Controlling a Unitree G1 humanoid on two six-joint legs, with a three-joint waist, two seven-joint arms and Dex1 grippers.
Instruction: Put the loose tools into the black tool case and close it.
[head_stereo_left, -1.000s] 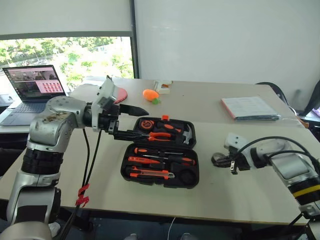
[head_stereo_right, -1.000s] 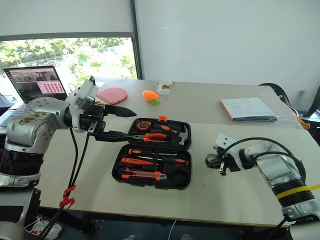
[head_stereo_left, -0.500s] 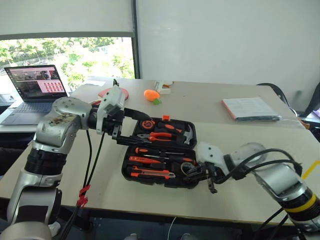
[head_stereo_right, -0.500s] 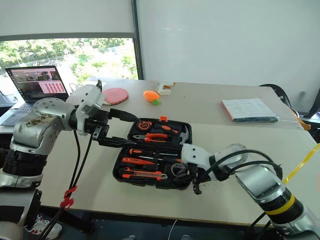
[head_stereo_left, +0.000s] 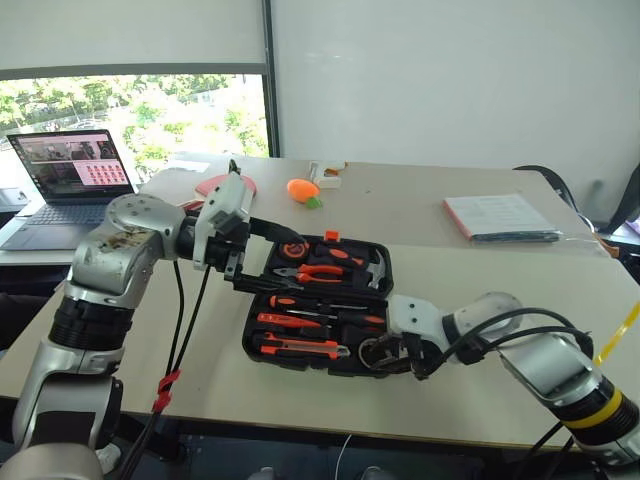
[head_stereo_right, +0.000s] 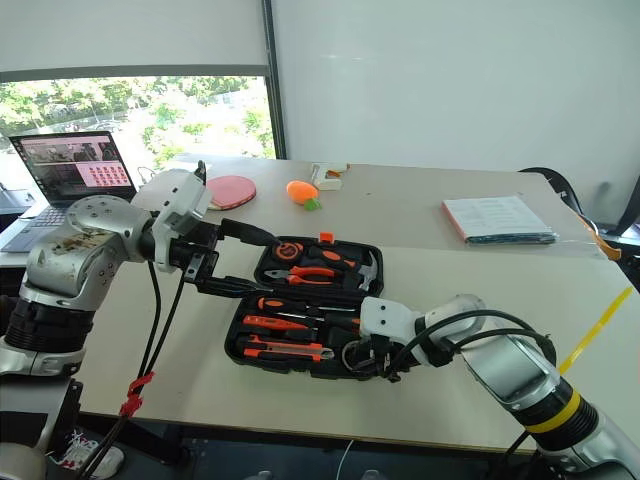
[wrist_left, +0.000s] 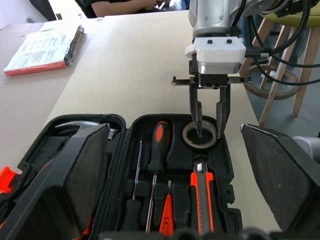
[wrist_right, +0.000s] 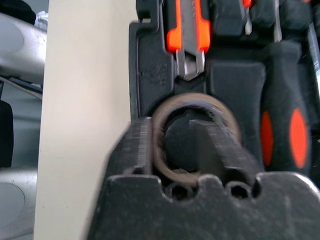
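Tape roll (wrist_left: 199, 135) in open tool case (head_stereo_left: 320, 303), screwdrivers (wrist_left: 157, 150) slotted

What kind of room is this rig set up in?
Probably an office or meeting room: pale tables pushed together, an open laptop by a big window, and a booklet lying out.

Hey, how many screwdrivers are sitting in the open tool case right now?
3, all in the tool case's near half: a long one along the hinge side, an orange one just nearer, and a black-and-orange one by the tape roll. More may be hidden.
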